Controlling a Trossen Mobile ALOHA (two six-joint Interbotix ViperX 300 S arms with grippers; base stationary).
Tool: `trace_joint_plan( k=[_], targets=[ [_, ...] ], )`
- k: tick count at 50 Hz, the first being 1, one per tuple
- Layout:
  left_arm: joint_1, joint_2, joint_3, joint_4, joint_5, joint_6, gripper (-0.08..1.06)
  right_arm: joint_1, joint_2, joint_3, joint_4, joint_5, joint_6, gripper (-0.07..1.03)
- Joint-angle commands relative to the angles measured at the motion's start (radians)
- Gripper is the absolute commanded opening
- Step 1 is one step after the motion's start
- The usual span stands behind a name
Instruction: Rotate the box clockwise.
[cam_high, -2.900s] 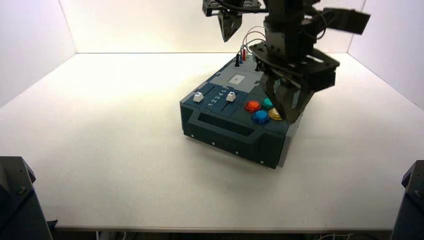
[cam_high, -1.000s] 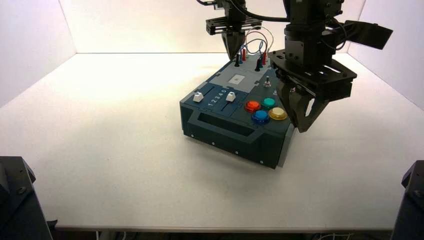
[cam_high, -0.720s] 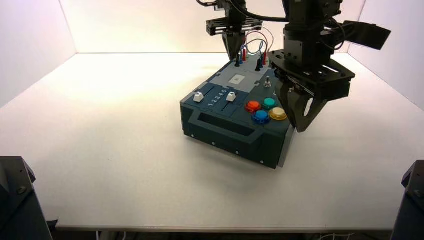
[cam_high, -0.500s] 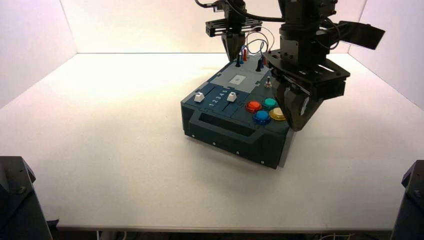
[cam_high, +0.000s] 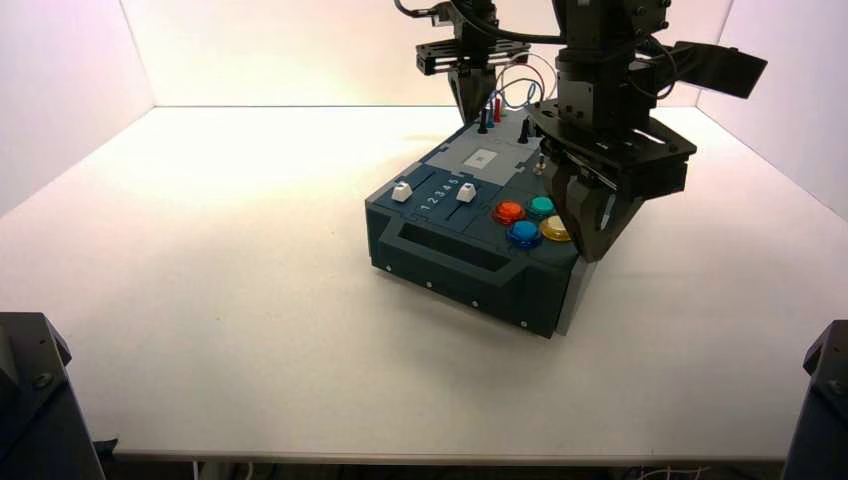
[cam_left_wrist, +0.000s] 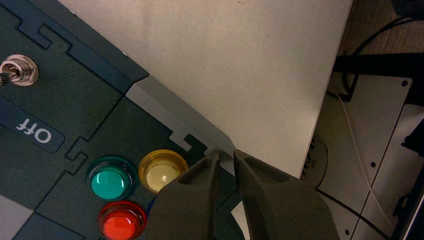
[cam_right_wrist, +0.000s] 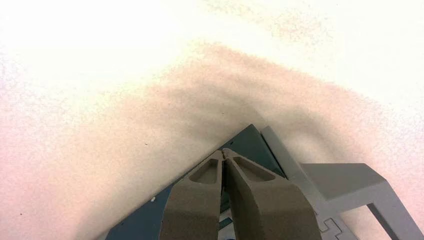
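Swung slightly clockwise, the panel box (cam_high: 445, 262) sits right of centre, the left claw (cam_left_wrist: 227, 154), barely parted, empty, at its near-right corner, the right claw (cam_right_wrist: 223, 151), closed on nothing, far left, likely for opposed pushing.

White tbl (cam_high: 220, 330) w/ pale walls (cam_high: 300, 50) behind

Right gripper (cam_right_wrist: 224, 151) shut (left (cam_left_wrist: 226, 154) apparently ajar)

- Patched dark blue-grey and grey across the box (cam_high: 530, 298)
- Red, green, blue, yellow on the buttons (cam_high: 509, 211)
- Apparently white, red, blue along the wires (cam_high: 555, 73)
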Motion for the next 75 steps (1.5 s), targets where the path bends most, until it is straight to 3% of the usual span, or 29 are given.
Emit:
trace_joint_plan(
  k=[1, 12, 32, 49, 75],
  targets=[
    [0.041, -0.009, 0.017, 0.009, -0.005, 0.008, 0.19, -0.029, -0.029, 0.011, -0.006, 0.011, 0.002, -0.02],
    [0.043, -0.009, 0.034, 0.009, -0.023, 0.009, 0.19, -0.031, -0.028, 0.012, -0.008, 0.011, 0.003, -0.02],
    [0.028, 0.005, -0.032, 0.003, 0.028, 0.032, 0.18, -0.031, -0.002, 0.003, -0.005, 0.014, 0.006, -0.02],
    [-0.031, 0.015, -0.084, -0.020, 0.132, 0.106, 0.18, -0.031, 0.009, -0.023, -0.003, 0.028, 0.006, -0.02],
    [-0.072, 0.041, -0.156, -0.032, 0.130, 0.107, 0.18, -0.031, 0.020, -0.040, -0.003, 0.037, 0.006, -0.02]
  ],
)
